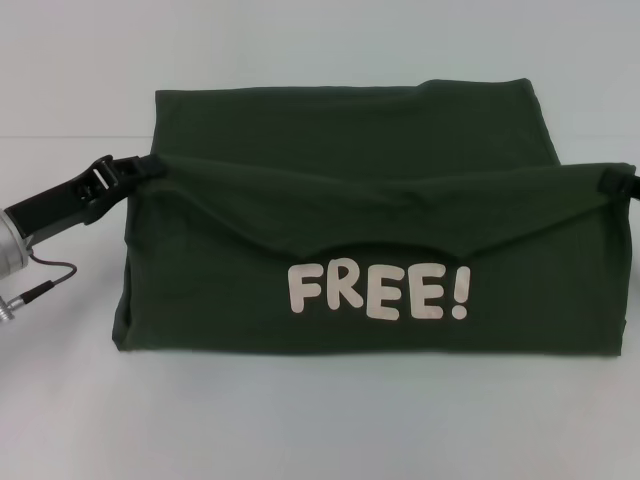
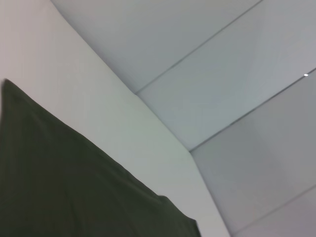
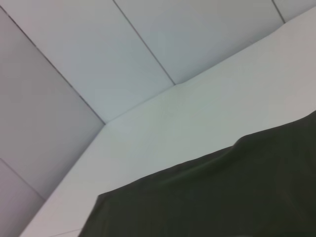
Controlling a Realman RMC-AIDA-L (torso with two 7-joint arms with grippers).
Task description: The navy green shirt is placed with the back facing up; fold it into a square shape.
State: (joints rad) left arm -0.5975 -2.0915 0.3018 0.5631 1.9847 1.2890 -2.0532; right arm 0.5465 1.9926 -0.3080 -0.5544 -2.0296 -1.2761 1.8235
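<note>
Dark olive cotton fills the white table (image 1: 300,420): the navy green shirt (image 1: 380,180) lies mid-fold, its near half lifted so the white "FREE!" lettering (image 1: 378,292) faces outward. The left gripper (image 1: 148,167) and right gripper (image 1: 612,181) each pinch an upper corner of the raised flap, apparently clenched on cloth to keep the edge taut and level. Beyond, the shirt's far layer rests flat toward the back wall (image 2: 222,59).

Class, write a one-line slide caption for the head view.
Both grippers, left and right, pinch the green shirt, "FREE!" print showing.
</note>
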